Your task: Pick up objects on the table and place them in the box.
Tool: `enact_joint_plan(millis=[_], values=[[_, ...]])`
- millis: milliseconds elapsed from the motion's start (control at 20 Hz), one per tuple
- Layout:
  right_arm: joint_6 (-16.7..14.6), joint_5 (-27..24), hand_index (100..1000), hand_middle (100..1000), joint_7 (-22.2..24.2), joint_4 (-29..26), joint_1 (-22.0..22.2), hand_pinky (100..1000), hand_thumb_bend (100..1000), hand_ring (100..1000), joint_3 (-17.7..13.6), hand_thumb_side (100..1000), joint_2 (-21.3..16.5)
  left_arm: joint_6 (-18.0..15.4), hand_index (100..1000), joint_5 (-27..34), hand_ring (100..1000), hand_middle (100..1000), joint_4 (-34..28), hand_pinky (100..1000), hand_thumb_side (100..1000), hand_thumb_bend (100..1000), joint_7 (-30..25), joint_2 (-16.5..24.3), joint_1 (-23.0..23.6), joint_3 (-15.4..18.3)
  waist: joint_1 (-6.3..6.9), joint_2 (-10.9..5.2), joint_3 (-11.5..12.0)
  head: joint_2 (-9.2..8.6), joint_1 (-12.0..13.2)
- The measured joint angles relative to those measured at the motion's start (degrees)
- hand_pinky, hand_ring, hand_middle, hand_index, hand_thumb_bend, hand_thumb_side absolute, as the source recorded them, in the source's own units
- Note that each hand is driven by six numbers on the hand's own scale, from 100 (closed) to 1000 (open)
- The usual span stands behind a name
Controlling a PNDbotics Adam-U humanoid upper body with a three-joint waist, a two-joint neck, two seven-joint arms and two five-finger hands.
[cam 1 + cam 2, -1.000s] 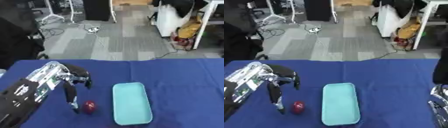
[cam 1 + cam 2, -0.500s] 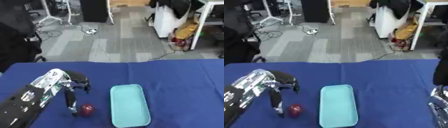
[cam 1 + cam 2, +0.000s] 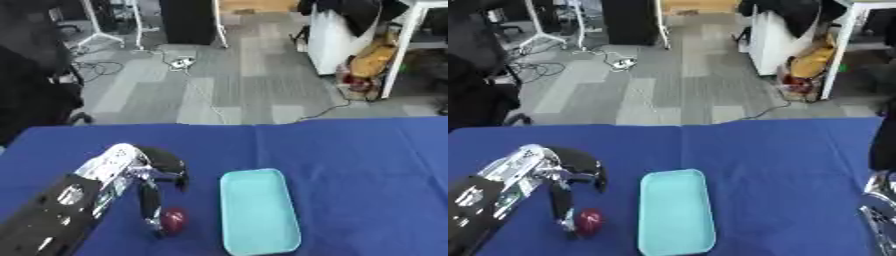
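A small dark red round object (image 3: 173, 221) lies on the blue table (image 3: 367, 170), left of the light blue oblong box (image 3: 257, 212). My left hand (image 3: 131, 172) comes in from the lower left and hangs over the red object. One long finger (image 3: 150, 202) reaches straight down, with its tip against the object's left side. Another black finger (image 3: 171, 165) arches above, its tip clear of the object. The hand is open, and the box holds nothing. Only an edge of my right hand (image 3: 877, 210) shows at the lower right corner.
Beyond the table's far edge lies grey floor with cables (image 3: 179, 62), a dark chair (image 3: 35, 85) at the left and white furniture legs (image 3: 398, 55) at the right. Blue cloth stretches right of the box.
The camera has tilted, shifting the whole picture. My left hand's straight finger has closed in on the red object's left side. The box has not moved.
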Motion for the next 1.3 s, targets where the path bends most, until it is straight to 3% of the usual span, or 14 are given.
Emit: enact_joint_plan(millis=[650,700,800,1300], values=[[0.4,0.0,647,524,0.0,0.0,-0.1,350,100,455,0.0,1000,0.0,1.1,747,5.3,234,608,-0.1,100,436,731,-2.1,-0.9,0.1,-1.9,0.22,0.00,-0.2,0.23,0.0],[0.4,0.0,647,524,0.0,0.0,-0.1,350,100,455,0.0,1000,0.0,1.2,746,5.5,242,541,-0.1,100,427,747,-2.2,-0.9,0.1,-2.1,0.22,0.00,-0.2,0.30,0.0],[0.4,0.0,647,524,0.0,0.0,-0.1,350,100,455,0.0,1000,0.0,1.3,744,5.5,246,529,-0.2,100,429,759,-2.3,-0.9,0.1,-2.2,0.23,0.00,-0.2,0.47,0.0],[0.6,-0.1,648,524,0.0,0.0,-0.1,350,100,455,0.0,1000,0.0,-0.6,750,-0.2,291,522,-0.5,100,372,826,-0.5,-0.9,0.8,-2.5,0.24,-0.01,-0.2,0.66,0.0]])
